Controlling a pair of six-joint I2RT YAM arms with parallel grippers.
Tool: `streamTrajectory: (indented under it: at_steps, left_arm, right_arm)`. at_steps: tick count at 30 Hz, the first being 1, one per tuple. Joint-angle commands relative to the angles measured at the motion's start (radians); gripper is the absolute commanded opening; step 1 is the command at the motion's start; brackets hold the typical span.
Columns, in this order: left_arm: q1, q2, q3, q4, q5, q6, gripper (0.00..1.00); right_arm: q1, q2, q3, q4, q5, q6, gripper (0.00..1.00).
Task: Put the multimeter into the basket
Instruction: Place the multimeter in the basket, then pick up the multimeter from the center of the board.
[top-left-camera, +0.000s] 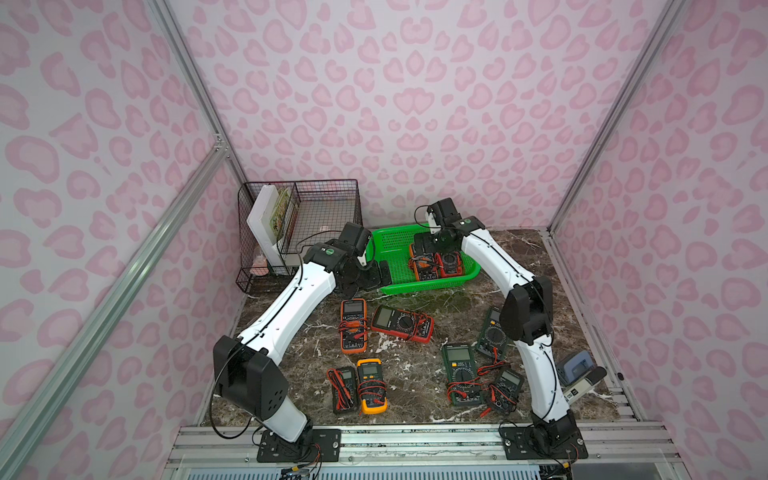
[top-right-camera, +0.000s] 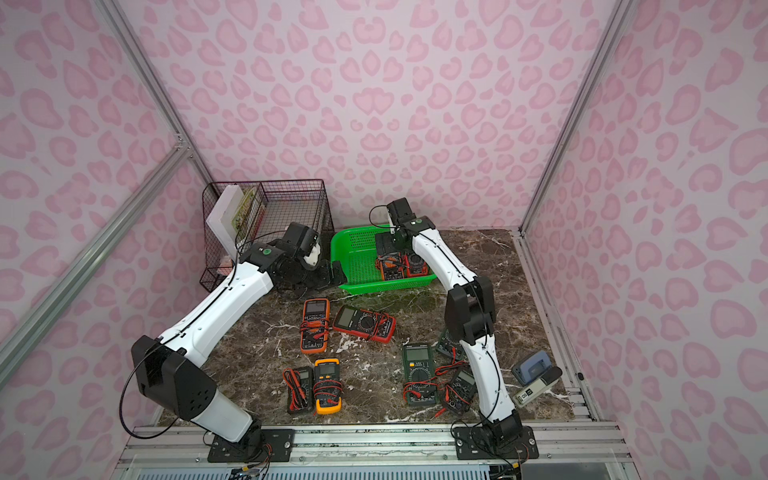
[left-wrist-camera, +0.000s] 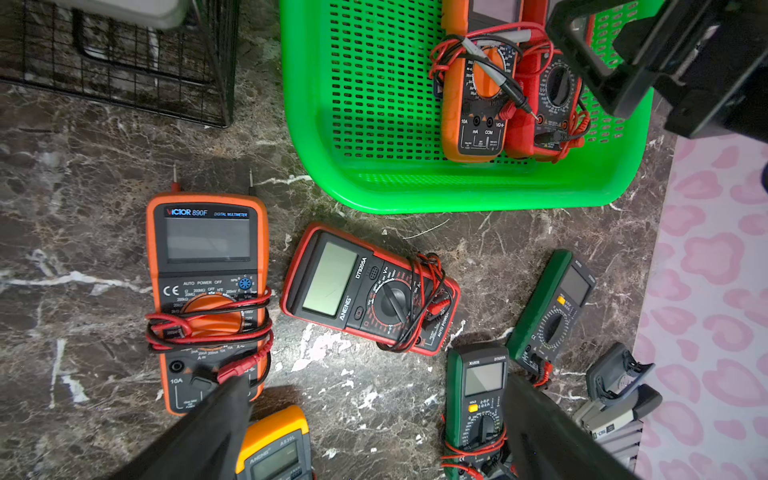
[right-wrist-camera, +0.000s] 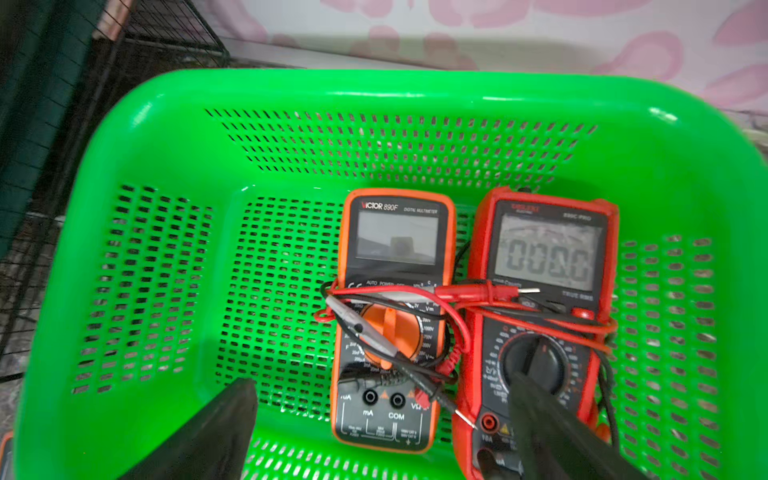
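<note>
Marble-patterned dark tabletop (top-left-camera: 407, 370) holds, nearest, a yellow-cased multimeter (top-left-camera: 371, 386), then an orange-cased multimeter (top-left-camera: 353, 326) and a red-cased multimeter (top-left-camera: 402, 324). Farther off, the left gripper (left-wrist-camera: 378, 380) is spread wide at the near left corner of the bright green perforated plastic basket (top-left-camera: 428, 286). Inside the basket, towards its right, a second orange multimeter (right-wrist-camera: 390, 316) and a second red multimeter (right-wrist-camera: 540, 324) lie side by side, below the right gripper (right-wrist-camera: 382, 380), whose jaws are spread apart.

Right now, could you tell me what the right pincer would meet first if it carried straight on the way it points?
Most likely the orange meter lying in the basket: the open right pincer points down at it, beside the red meter. Depth is unclear.
</note>
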Motion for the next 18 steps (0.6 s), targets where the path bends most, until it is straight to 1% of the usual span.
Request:
streamTrajectory:
  at_steps: [1, 4, 10, 18]
  left_arm:
    - [0.005, -0.015, 0.005, -0.029, -0.015, 0.033, 0.98]
    - [0.008, -0.026, -0.002, -0.033, -0.02, 0.043, 0.99]
    - [0.009, -0.036, -0.017, -0.038, -0.012, 0.064, 0.98]
    - [0.009, -0.057, -0.051, -0.049, 0.018, 0.104, 0.99]
  right_arm:
    - [0.01, -0.066, -0.047, -0.007, 0.004, 0.024, 0.99]
    - [0.021, -0.153, -0.148, 0.022, 0.012, 0.034, 0.99]
    - [0.035, -0.352, -0.412, 0.097, 0.021, 0.077, 0.99]
    - [0.06, -0.59, -0.724, 0.121, 0.042, 0.128, 0.99]
